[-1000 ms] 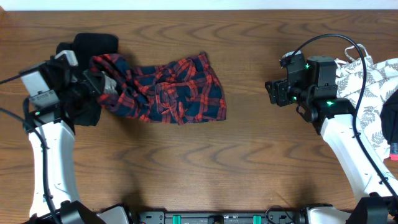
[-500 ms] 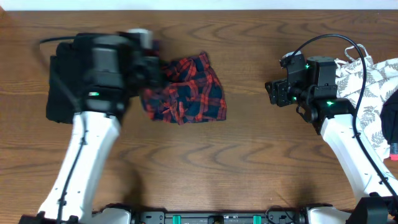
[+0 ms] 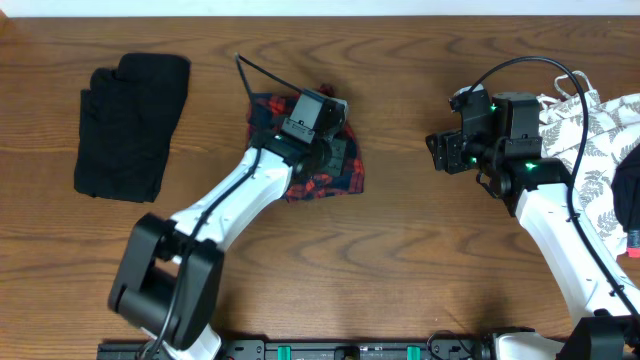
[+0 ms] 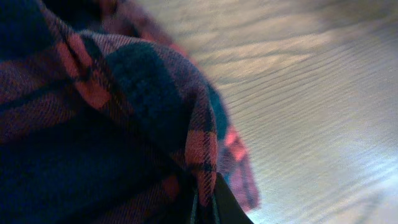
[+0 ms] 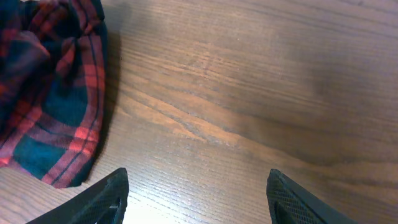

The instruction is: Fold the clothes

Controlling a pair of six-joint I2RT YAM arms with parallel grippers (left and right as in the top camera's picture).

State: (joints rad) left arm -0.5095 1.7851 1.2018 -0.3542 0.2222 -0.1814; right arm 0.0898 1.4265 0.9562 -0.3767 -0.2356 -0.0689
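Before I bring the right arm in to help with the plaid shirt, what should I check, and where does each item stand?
1. Left gripper shut on the plaid shirt: ok, cloth is pinched at its fingertips.
2. Right gripper open and empty: ok, it hangs over bare table.
3. Path from right gripper to the shirt's near edge: ok, only wood lies between them.
4. Shirt spread flat for folding: not ok, it is bunched in a heap.
5. Which part of the shirt is pinched: cannot tell, the left arm covers it from above.
6. Black garment and leaf-print garment out of the way: ok, they lie at the far left and far right.
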